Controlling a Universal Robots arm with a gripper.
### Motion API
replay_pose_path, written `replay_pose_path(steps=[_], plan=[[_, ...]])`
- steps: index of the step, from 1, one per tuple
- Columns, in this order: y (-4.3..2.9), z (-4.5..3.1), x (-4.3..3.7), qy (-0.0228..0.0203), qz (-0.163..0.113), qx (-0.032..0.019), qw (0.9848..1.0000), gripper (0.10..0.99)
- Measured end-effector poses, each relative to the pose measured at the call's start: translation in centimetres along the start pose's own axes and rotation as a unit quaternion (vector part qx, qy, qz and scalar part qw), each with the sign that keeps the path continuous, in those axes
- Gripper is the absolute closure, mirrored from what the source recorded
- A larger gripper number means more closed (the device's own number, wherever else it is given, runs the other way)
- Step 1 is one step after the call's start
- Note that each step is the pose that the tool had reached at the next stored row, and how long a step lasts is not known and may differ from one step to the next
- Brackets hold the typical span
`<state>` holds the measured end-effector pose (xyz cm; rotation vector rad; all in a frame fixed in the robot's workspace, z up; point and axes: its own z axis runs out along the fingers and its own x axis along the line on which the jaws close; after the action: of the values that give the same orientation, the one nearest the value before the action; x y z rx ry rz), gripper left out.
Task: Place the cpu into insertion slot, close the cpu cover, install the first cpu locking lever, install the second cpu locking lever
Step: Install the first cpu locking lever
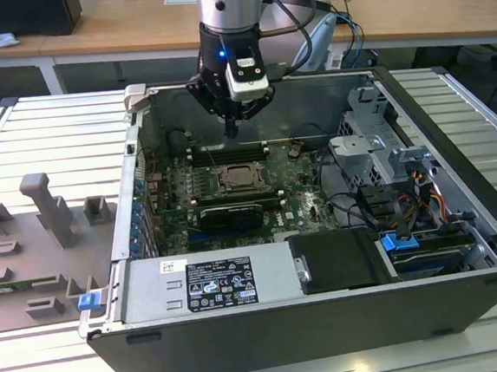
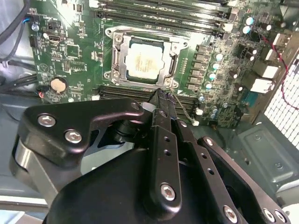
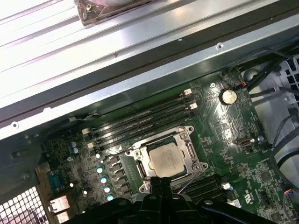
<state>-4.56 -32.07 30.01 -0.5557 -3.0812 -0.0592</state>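
Note:
The cpu (image 2: 142, 59), a pale square chip, lies in the insertion slot (image 2: 115, 74) on the green board, also seen as the cpu (image 3: 164, 157) and the cpu (image 1: 235, 177). The cpu cover (image 2: 174, 52) lies flat around the chip as a silver frame. I cannot tell how the locking levers stand. In the exterior view my gripper (image 1: 231, 132) hangs above the back edge of the slot, its fingers closed together with nothing between them. Both wrist views show the black fingertips (image 2: 161, 97) just short of the slot's rim (image 3: 140, 161).
The open computer case (image 1: 456, 168) walls in the board. Memory slots (image 1: 228, 149) run behind the socket and a black graphics card (image 1: 229, 215) lies in front. A power supply (image 1: 209, 283) lies along the case's near edge; a drive cage (image 1: 375, 144) and cables (image 1: 363, 202) crowd the exterior view's right. A grey fixture (image 1: 44, 234) sits outside.

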Motion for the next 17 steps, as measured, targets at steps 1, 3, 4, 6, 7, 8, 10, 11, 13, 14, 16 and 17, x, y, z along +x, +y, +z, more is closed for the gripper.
replay_pose_path(steps=[1, 3, 4, 6, 7, 8, 10, 11, 13, 14, 16, 17], plan=[[0.00, 0.00, 0.00, 0.0002, -0.006, 0.0001, 1.0000, 0.980], [0.00, 0.00, 0.00, 0.0006, -0.016, 0.0003, 0.9999, 0.980], [0.00, 0.00, 0.00, 0.0008, -0.022, 0.0003, 0.9997, 0.980], [0.00, 0.00, 0.00, 0.0012, -0.034, 0.0006, 0.9994, 0.980], [0.00, 0.00, 0.00, 0.0014, -0.040, 0.0007, 0.9992, 0.980], [0.00, 0.00, 0.00, 0.0016, -0.045, 0.0007, 0.9990, 0.980], [0.00, 0.00, 0.00, 0.0022, -0.061, 0.0010, 0.9981, 0.980], [0.00, 0.00, 0.00, 0.0023, -0.067, 0.0011, 0.9978, 0.980], [0.00, 0.00, 0.00, 0.0029, -0.082, 0.0014, 0.9966, 0.980], [0.00, 0.00, 0.00, 0.0031, -0.087, 0.0015, 0.9962, 0.980], [0.00, 0.00, 0.00, 0.0034, -0.097, 0.0016, 0.9953, 0.980], [0.00, 0.00, 0.00, 0.0035, -0.101, 0.0017, 0.9949, 0.980]])
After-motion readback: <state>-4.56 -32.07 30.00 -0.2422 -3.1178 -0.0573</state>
